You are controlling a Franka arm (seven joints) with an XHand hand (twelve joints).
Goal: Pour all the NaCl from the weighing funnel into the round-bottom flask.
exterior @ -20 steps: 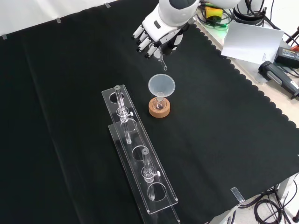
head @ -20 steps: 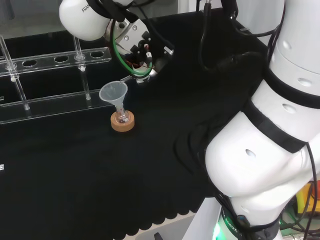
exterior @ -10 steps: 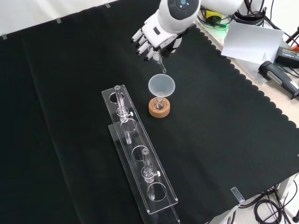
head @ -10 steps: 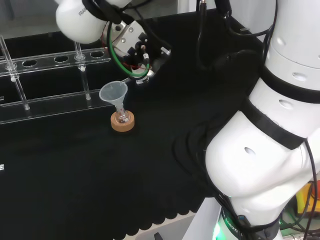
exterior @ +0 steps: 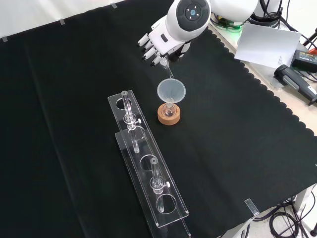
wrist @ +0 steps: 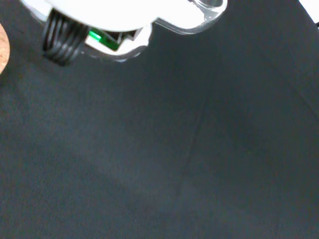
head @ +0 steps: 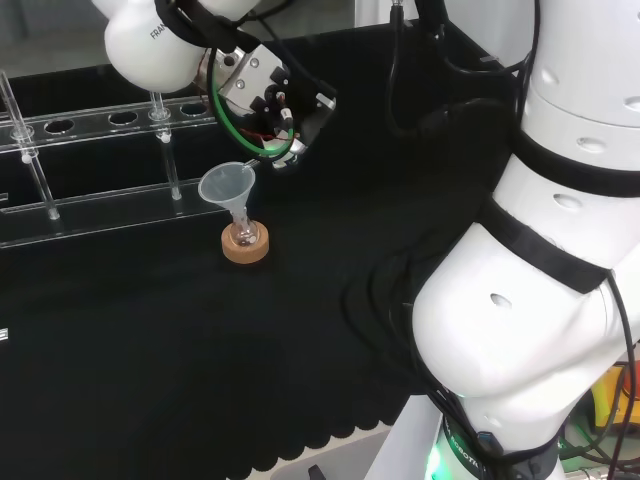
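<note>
One hand (exterior: 161, 42) hangs above and just behind the wide clear funnel (exterior: 171, 91) in the front view, with its fingers (exterior: 148, 49) curled around a small clear weighing funnel (exterior: 168, 69) whose thin spout slants down toward that funnel's rim. The tilt appears intended to let the NaCl slide down the spout by gravity; the spout tip sits at or just above the rim, though contact cannot be confirmed. The wide funnel stands with its stem in the neck of the round-bottom flask (exterior: 169, 112), evidently to widen the target so grains do not miss the narrow neck. The flask rests in a cork ring (exterior: 169, 117), which keeps its rounded base upright on the surface (exterior: 237, 148) of black cloth. In the head view the hand (head: 265, 100) is above and to the right of the funnel, leaving the mouth unobstructed. A clear tube rack (exterior: 148, 173) stands just beside the flask, apart from it, so clearance on that side is limited. Whether any salt remains in the weighing funnel cannot be determined, so progress of the pour is uncertain.
</note>
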